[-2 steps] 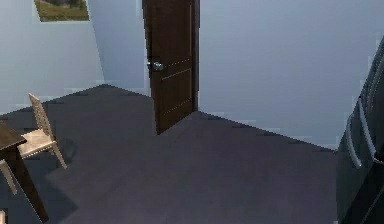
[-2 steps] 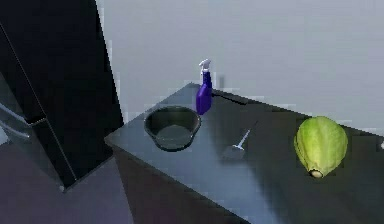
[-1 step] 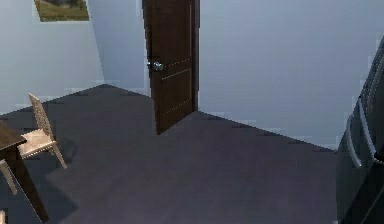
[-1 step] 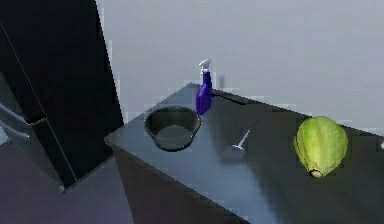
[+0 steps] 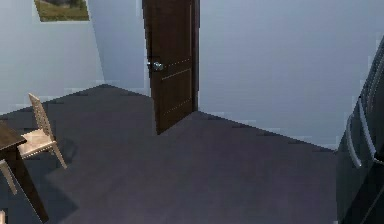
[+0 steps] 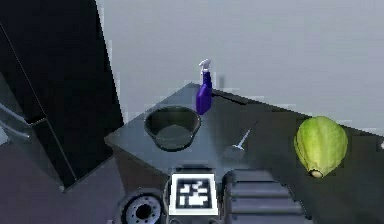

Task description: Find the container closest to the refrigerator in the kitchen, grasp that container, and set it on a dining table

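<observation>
One tall black refrigerator stands beside one dark grey counter; one dark wooden door; one dark wooden table, one pale wooden chair beside it; on the counter, one dark round bowl at the refrigerator end, one green cabbage-like ball, one purple spray bottle just behind the bowl, one thin metal utensil; the gripper shows dark at the bottom edge; whether it holds anything, I cannot tell.

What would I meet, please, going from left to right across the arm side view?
refrigerator → bowl → spray bottle → utensil → green vegetable
</observation>
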